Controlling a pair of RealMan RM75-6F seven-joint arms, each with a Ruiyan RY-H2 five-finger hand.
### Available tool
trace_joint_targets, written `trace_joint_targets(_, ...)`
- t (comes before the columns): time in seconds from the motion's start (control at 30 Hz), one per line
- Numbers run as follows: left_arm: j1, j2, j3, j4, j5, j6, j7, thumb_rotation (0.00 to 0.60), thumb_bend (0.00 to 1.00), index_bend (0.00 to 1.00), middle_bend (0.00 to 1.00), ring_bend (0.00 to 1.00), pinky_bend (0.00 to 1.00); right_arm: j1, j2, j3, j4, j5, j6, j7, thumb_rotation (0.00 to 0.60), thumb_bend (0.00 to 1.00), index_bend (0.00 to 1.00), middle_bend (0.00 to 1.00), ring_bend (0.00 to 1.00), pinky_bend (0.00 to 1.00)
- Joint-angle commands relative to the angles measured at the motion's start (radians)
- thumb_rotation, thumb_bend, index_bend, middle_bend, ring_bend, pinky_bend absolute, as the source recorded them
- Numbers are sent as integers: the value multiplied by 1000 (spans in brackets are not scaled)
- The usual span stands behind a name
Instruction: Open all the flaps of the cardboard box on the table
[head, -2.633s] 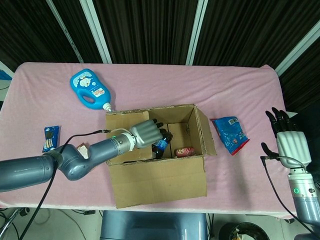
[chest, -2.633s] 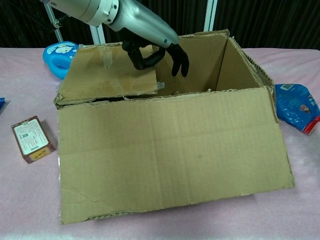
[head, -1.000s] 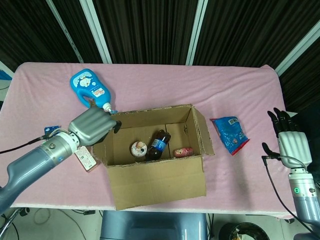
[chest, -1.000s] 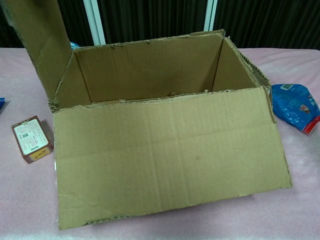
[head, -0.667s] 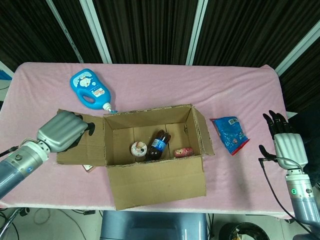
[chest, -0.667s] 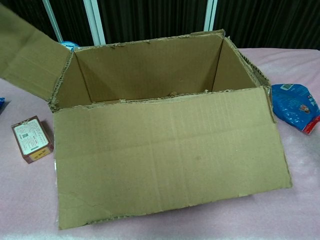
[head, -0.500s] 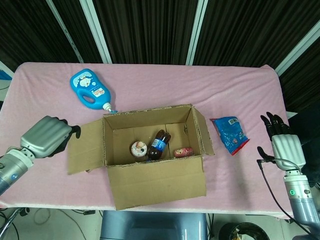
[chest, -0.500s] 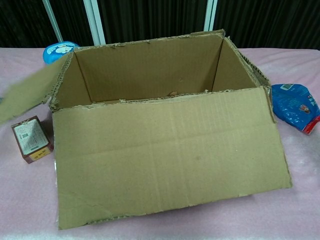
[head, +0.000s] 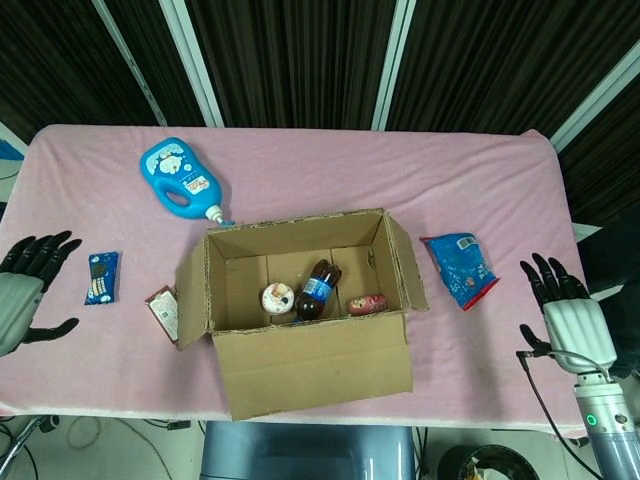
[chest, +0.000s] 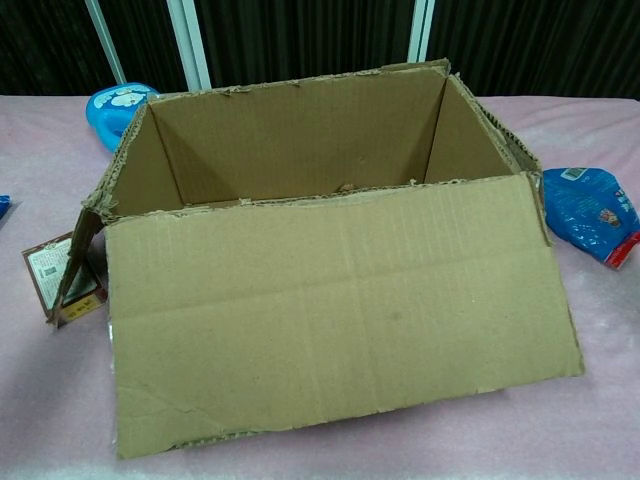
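Box: the cardboard box (head: 305, 300) stands near the front middle of the table (head: 330, 180), top open.
Flaps: the front flap (chest: 340, 310) hangs down over the front wall; the left flap (head: 192, 300) is folded out and slopes down at the side; the right flap (head: 415, 262) leans outward.
Inside the box: a dark bottle (head: 318, 288), a round tin (head: 277, 298) and a small red can (head: 367, 303) lie on the bottom.
Left hand: the left hand (head: 22, 290) is at the table's left edge, well apart from the box, fingers spread and holding nothing.
Right hand: the right hand (head: 568, 318) is at the table's right front corner, fingers straight and apart, empty.
Around the box: a blue jug (head: 182, 183) lies behind it to the left, a blue snack bag (head: 462, 267) to the right, a small blue packet (head: 100, 277) and a brown carton (head: 162, 310) to the left.
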Motion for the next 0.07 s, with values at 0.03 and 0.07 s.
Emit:
trace_joint_targets(0.03, 195, -285, -14, 260, 16, 220, 107, 600, 132, 0, 0, 0, 0, -35, -9, -30, 30, -36, 36, -3, 551, 274, 0, 0, 0, 214)
trace_joint_targets(0.07, 207, -314, -19, 292, 17, 237, 101, 600, 132, 0, 0, 0, 0, -40, -13, -32, 37, -41, 43, 2, 543, 270, 0, 0, 0, 214)
